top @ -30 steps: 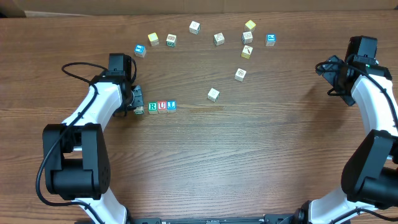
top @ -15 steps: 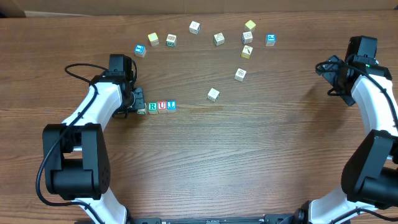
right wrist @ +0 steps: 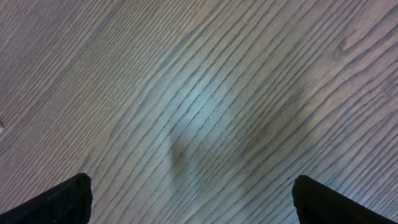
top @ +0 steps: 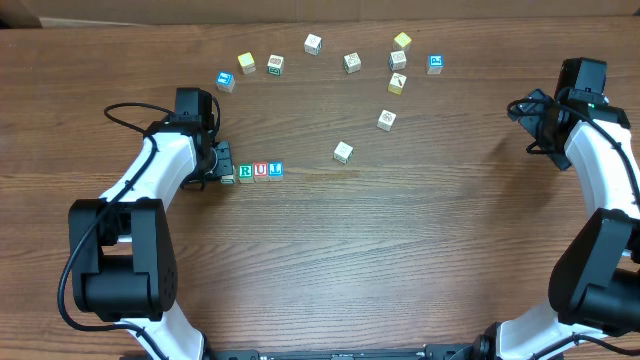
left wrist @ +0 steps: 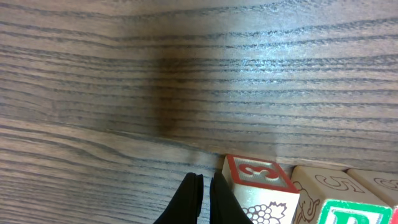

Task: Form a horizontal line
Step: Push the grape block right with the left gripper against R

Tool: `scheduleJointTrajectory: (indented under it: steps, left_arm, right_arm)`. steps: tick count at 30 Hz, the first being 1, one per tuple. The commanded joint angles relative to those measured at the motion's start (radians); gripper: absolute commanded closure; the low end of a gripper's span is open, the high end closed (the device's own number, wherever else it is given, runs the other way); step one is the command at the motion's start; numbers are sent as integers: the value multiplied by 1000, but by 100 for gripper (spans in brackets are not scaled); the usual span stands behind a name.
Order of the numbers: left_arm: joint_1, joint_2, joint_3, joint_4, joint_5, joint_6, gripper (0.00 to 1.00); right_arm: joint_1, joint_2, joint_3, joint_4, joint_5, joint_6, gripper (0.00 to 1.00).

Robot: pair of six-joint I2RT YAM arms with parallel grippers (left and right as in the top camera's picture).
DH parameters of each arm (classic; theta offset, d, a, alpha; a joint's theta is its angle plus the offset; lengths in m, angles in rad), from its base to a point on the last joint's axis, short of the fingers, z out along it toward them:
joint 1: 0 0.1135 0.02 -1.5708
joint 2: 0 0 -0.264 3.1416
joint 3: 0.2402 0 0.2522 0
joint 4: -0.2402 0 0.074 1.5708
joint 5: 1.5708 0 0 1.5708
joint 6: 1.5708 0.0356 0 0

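The row [top: 253, 172] sits left of centre on the table [top: 400, 250], its long axis running left to right. From above it reads a green R, a red U, then a blue L. The end cube [left wrist: 258, 186] is half hidden beside the left gripper [left wrist: 205, 199], whose fingers are pinched together on nothing. Up close that cube shows a red-framed 3, and its neighbours are cut off. The right gripper [right wrist: 193, 182] gapes wide over bare wood. The print on the loose cubes [top: 343, 152] is too small to read.
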Motion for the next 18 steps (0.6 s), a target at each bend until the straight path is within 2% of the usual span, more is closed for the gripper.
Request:
scheduleJointTrajectory:
  steps: [1,18]
  left_arm:
    - [5,4,-9,1,14,-11,96]
    - [5,4,-9,2,46,20,96]
  right_arm:
    - [0,-16,13,2,11,-5,0]
    - [0,-16,13,2,11,-5,0]
